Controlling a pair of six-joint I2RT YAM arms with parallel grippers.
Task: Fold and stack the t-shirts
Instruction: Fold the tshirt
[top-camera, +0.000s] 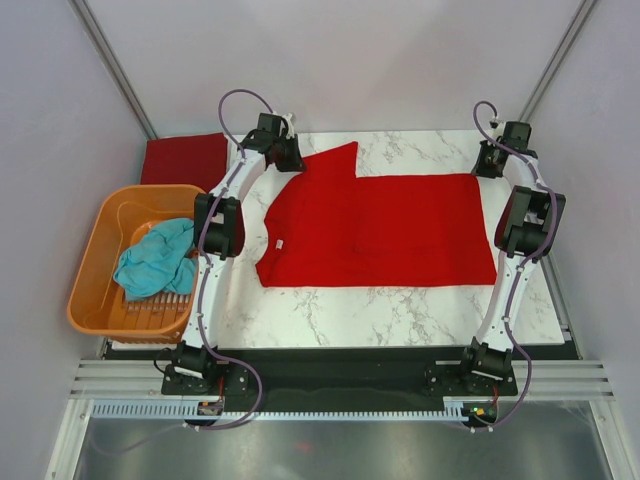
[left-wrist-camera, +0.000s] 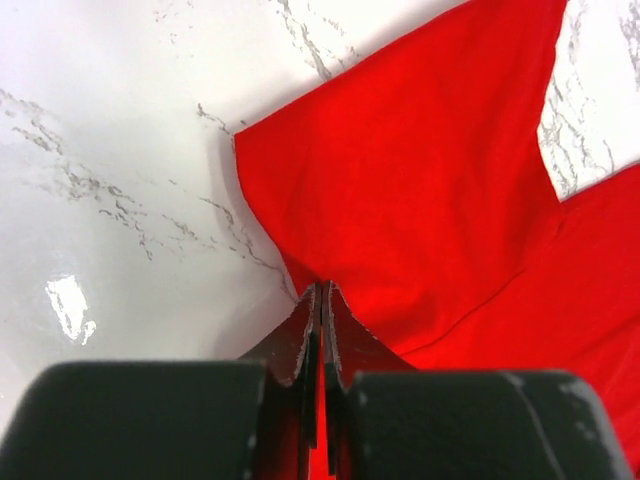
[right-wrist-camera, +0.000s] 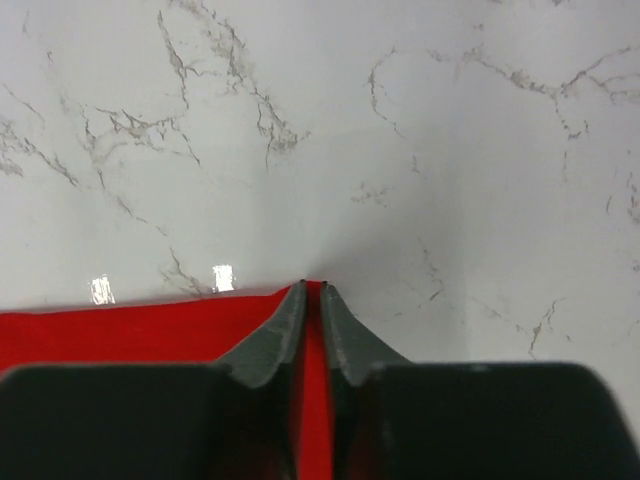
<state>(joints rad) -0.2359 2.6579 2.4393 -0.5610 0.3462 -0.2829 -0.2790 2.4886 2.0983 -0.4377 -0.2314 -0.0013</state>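
fingertips first: left gripper (left-wrist-camera: 321, 290) clamped on the bright red t-shirt (top-camera: 390, 225) near its far sleeve, right gripper (right-wrist-camera: 312, 288) pinching the far hem corner. shirt lies flat on the marble table (top-camera: 330, 315). maroon t-shirt (top-camera: 183, 158) sits far left, teal t-shirt (top-camera: 155, 258) in the orange basket (top-camera: 90, 270). risk: right bite looks thin, right at the edge, so it could slip on lift and skew the fold.

Three t-shirts are in view: one bright red t-shirt (top-camera: 380, 225), one maroon t-shirt (top-camera: 185, 158) and one teal t-shirt (top-camera: 155, 260). There is one orange basket (top-camera: 90, 290), one marble table (top-camera: 400, 305), and two arms: the left arm (top-camera: 215, 230) and the right arm (top-camera: 525, 225).
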